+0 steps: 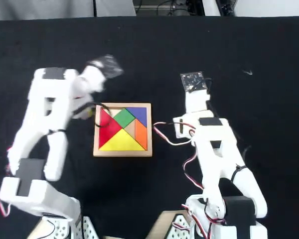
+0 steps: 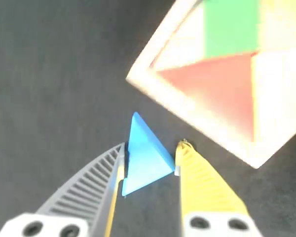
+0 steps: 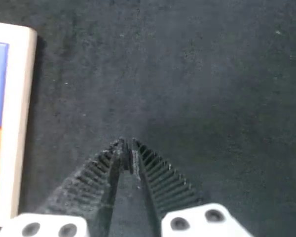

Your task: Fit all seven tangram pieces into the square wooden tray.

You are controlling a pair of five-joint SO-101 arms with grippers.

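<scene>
In the high view I see the tray (image 1: 122,153) in the middle of the black table (image 1: 259,64), between the two arms. A red piece (image 1: 107,132), a green piece (image 1: 123,118), a dark blue piece (image 1: 138,114), a yellow piece (image 1: 122,143) and an orange piece (image 1: 141,132) lie flat inside it. The left arm (image 1: 45,114) rises from the near left, folds over at the elbow and tips its wrist down at the tray's far-left corner. The right arm (image 1: 214,149) stands just right of the tray, with its wrist stretched away from me along the tray's right side.

In the left wrist view, the left jaws are closed partway on a light blue triangle (image 2: 145,160), with a grey finger on one side and a yellow finger on the other. The triangle sits just off a corner of the tray (image 2: 197,114), clear of the rim. I cannot tell whether it rests on the table.

In the right wrist view, the right jaws are pressed together with nothing between them, low over bare table. The tray's rim (image 3: 19,123) runs beside them, a little apart.
</scene>
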